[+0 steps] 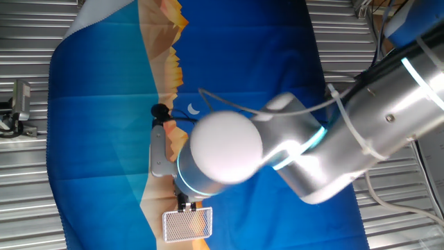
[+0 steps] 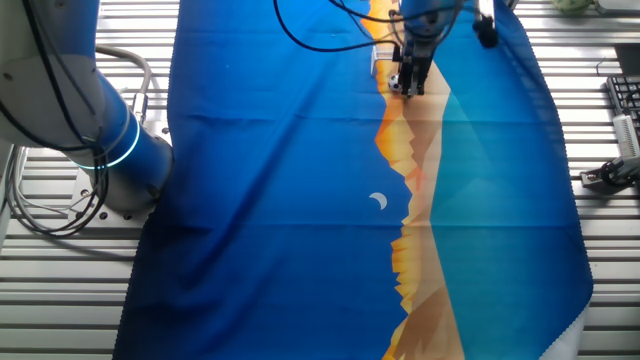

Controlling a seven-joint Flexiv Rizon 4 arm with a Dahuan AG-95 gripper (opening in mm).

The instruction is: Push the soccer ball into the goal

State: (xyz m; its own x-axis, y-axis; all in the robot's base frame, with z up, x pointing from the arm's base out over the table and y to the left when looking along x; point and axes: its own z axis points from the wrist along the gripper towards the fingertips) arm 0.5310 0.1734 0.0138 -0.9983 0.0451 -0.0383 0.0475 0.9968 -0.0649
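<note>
Soccer ball hidden from one camera, goal point(image 1: 187, 225) sitting on the blue cloth point(image 2: 280, 200), claw point(image 2: 411, 82) right above it, can't tell if fingers are apart

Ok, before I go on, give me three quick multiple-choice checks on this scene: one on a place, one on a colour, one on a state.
1. In the one fixed view, where is the goal?
A. at the bottom edge, right by the fingers
B. at the top edge of the cloth
C. off the cloth, on the metal slats

2. What colour is the crescent printed on the cloth?
A. red
B. white
C. black

3. What is the state of the soccer ball?
A. lying in plain sight mid-cloth
B. sitting on the crescent
C. visible in only one view

Answers:
1 A: the mesh box sits low in the frame next to the fingers.
2 B: it shows white against the blue.
3 C: only one view shows it; the arm may be hiding it in the other.
</note>
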